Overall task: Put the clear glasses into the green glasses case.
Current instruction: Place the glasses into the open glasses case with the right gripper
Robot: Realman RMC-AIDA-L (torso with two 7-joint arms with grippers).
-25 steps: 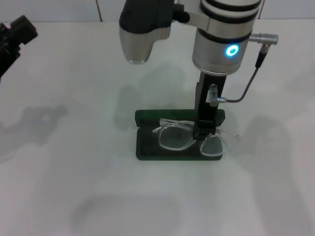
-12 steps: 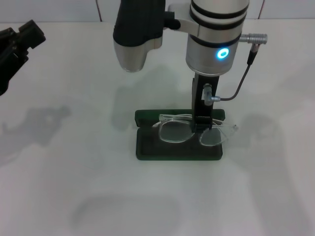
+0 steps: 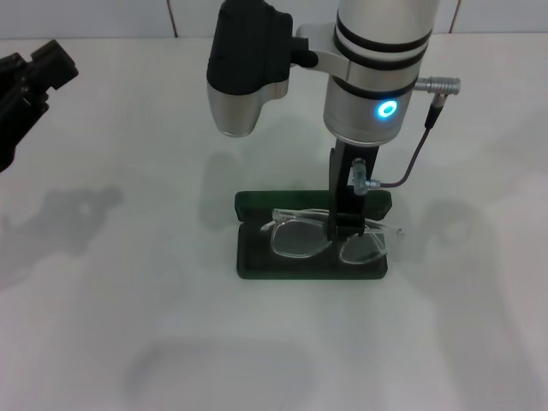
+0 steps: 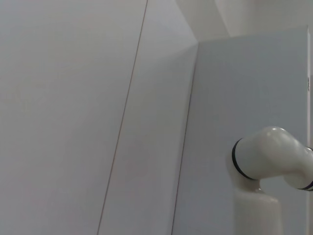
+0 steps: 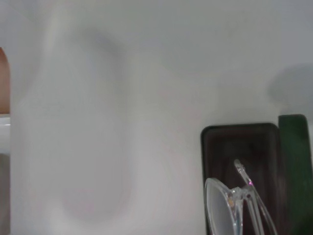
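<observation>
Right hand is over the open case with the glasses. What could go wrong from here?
1. The transparent plastic glasses sit over the dark green hard case with their right end reaching past its right edge; released so, they may hang over the rim.
2. The right hand grips at the bridge; pulling up might drag them out.
3. The left hand is parked far left, unable to steady the case.

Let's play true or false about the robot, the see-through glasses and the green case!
1. The green glasses case is open. True.
2. The clear glasses lie on the bare table far from the case. False: they are over the open case.
3. The right tool is at the glasses' bridge. True.
4. The left tool grips the glasses. False: it is off at the table's far left edge.
5. The case is red. False: it is dark green.
</observation>
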